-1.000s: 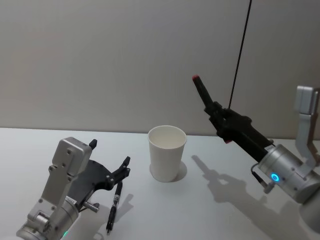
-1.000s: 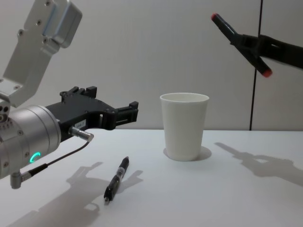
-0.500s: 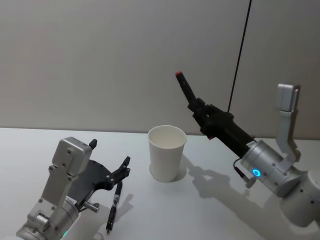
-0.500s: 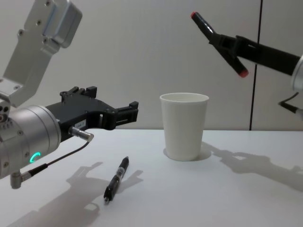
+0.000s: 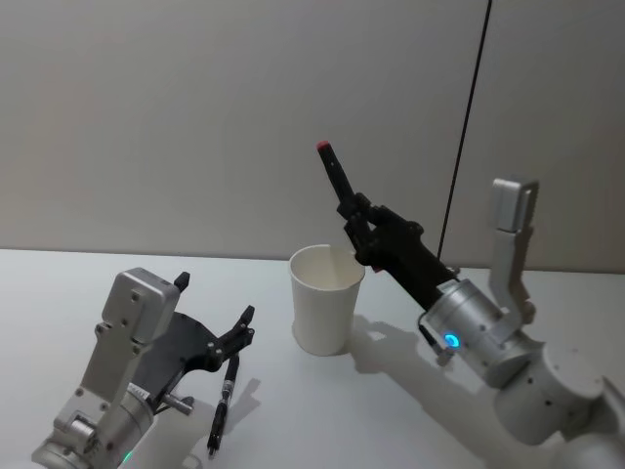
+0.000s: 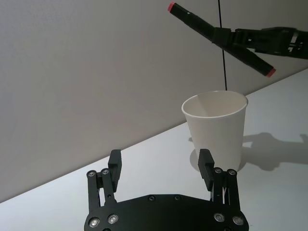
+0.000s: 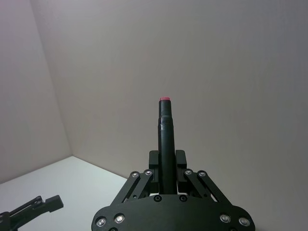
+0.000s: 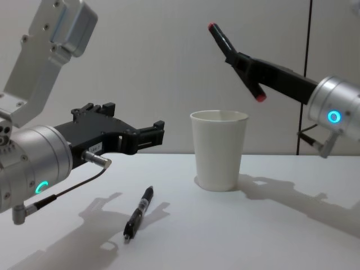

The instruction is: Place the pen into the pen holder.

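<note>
— Left of the pen holder (image 5: 325,305), what's there?
— The left gripper (image 5: 215,298), its black angular fingers spread apart with nothing between them. Under it a slim black pen (image 5: 224,399) lies flat on the smooth white table (image 5: 322,425), near the holder.
— And the holder itself?
— A plain white paper cup, tapered, with a rolled rim, standing upright.
— To its right?
— The right gripper (image 5: 356,217) clamps a red-tipped pen (image 5: 335,174), a black cylinder held tilted, with its lower end above the holder's right edge.
</note>
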